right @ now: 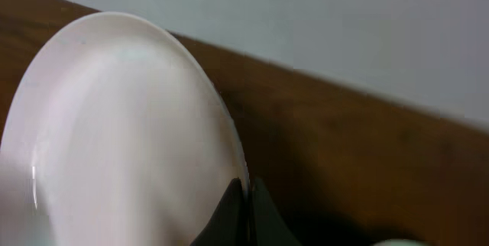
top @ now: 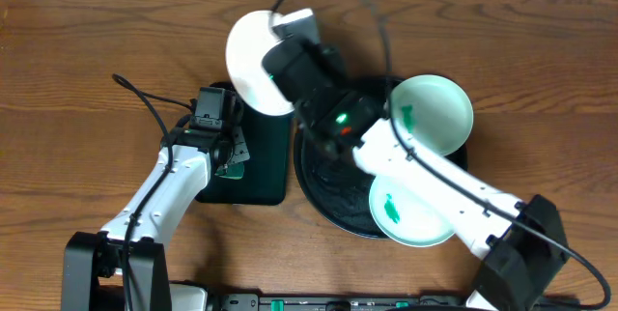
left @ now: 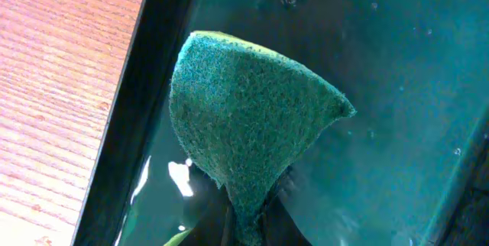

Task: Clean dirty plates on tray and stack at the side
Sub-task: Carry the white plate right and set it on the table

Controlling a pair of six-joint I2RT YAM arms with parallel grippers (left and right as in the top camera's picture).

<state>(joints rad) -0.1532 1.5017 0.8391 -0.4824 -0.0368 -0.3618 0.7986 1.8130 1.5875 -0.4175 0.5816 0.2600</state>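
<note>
Evidently early in the job. Right pincer [right: 246,204] is clamped on the rim of the white plate [top: 253,60]. The plate hangs tilted on edge, lifted clear of the round tray [top: 323,181], above the far end of the rectangular tray [top: 261,171] and the tabletop [top: 97,41] beyond it. The face shown to the right wrist camera is bare, with no smear visible. The other face cannot be checked, so whether the plate counts as cleaned is open.

Left pincer [left: 244,227] is closed tight on the narrow end of a green sponge [left: 252,124]. It holds the sponge low over the floor of the rectangular tray, which looks wet. Sponge and white plate are well apart; no wiping contact at this moment.

Remaining:
- Upper mint plate [top: 439,108] sits across the far right rim of the round tray, with a green smear near its left side.
- Lower mint plate [top: 415,219] rests on the tray's near right rim, partly under the right arm, with a green smear near its left side.
- Both look uncleaned.
- No stack at the side anywhere in view.

Judgement: at best one plate of three is dealt with, and it is not yet set down. Two wipes and all the stacking are left.
</note>
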